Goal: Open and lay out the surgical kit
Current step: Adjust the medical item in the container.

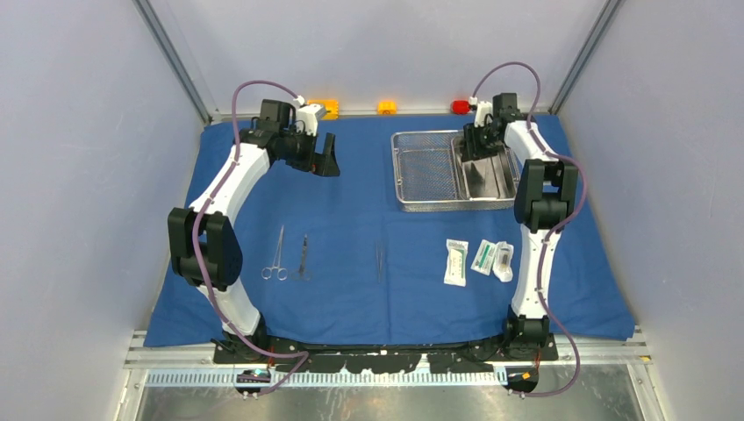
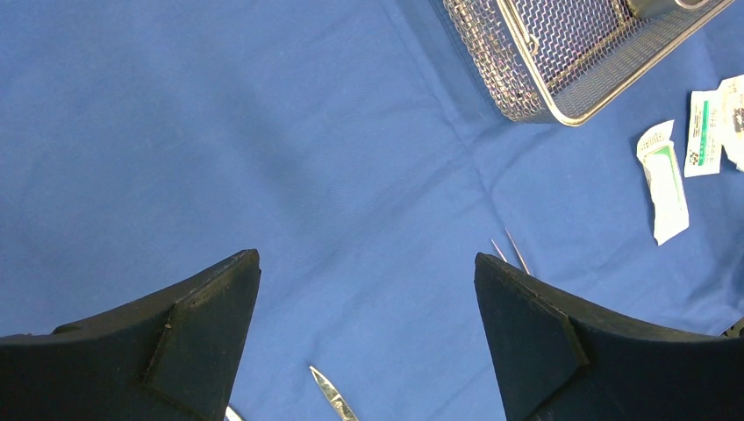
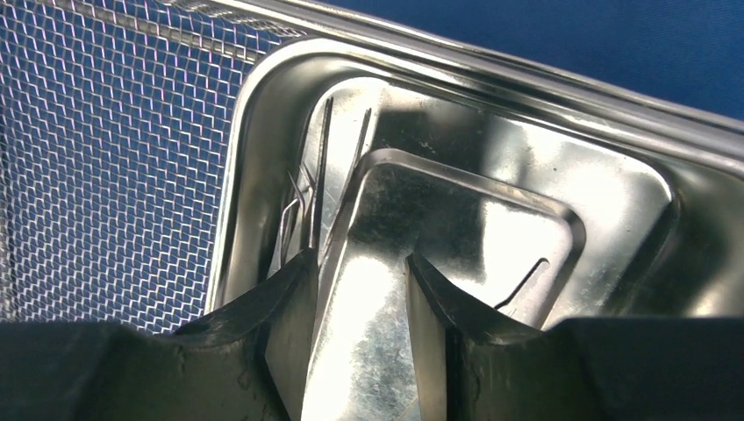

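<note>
The right gripper is drawn in to a narrow gap. Its two black fingers are part open over the inside of the steel tray, with nothing clamped between them. Just past its left fingertip, along the tray's inner wall, a few thin instruments lie bunched together; I cannot tell which kinds they are. Farther out are the tray's rounded corner and rim. The tray sits inside the wire-mesh basket, whose mesh floor spreads away to this gripper's left. Beyond the basket's rim lies the blue cloth.

The left gripper hangs above the cloth with its fingers spread wide apart. Nearest, below the gap between them, a pointed steel tip rests on the cloth. Just beside the right finger are the twin points of the tweezers. Farther out to this gripper's right lie the white packets, set close together. They carry green printing, too small to read. Farthest out is a corner of the basket.

In the overhead view, three packets lie in a row well behind the right gripper, toward the arm bases.
</note>
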Robot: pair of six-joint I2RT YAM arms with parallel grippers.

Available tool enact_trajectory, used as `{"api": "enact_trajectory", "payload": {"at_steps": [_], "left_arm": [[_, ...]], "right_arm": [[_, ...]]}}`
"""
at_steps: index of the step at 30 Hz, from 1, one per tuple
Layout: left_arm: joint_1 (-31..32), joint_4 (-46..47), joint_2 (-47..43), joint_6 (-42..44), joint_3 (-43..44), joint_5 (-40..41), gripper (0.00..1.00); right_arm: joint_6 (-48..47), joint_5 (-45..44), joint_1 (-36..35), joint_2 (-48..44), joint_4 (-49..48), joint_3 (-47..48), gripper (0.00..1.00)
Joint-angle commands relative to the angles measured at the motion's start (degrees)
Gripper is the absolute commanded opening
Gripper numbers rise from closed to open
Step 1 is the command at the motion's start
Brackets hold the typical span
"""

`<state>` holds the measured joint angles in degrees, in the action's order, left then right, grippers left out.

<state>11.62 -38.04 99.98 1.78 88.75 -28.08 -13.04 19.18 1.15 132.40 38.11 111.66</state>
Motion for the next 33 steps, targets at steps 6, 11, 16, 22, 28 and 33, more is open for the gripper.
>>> {"api": "enact_trajectory", "payload": {"at_steps": [6, 11, 16, 22, 28, 33], "left_arm": [[0.2, 0.2, -0.9, -0.1, 1.8, -0.5, 0.95], [0.2, 0.2, -1.0, -0.1, 1.8, -0.6, 0.95], [0.2, 0.2, -1.0, 0.0, 1.5, -0.6, 0.95], [0.2, 0.2, -1.2, 0.0, 1.4, -0.7, 0.95], [0.2, 0.1, -1.3, 0.1, 1.4, -0.8, 0.95], [0.2, 0.1, -1.2, 0.1, 1.4, -0.8, 0.95]], "right_arm": [[3.9, -0.4, -1.1, 0.4, -3.9, 1.8, 0.47], [4.0, -1.9, -3.1, 0.8, -4.6, 1.7, 0.47], [3.9, -2.9, -4.2, 1.1, -4.9, 0.9, 0.46], [3.2, -6.8, -5.2, 0.9, -5.8, -0.4, 0.44], [2.1, -10.6, -5.8, 0.7, -6.4, -1.8, 0.37], [1.9, -11.0, -5.9, 0.3, -6.3, -1.9, 0.31]]}}
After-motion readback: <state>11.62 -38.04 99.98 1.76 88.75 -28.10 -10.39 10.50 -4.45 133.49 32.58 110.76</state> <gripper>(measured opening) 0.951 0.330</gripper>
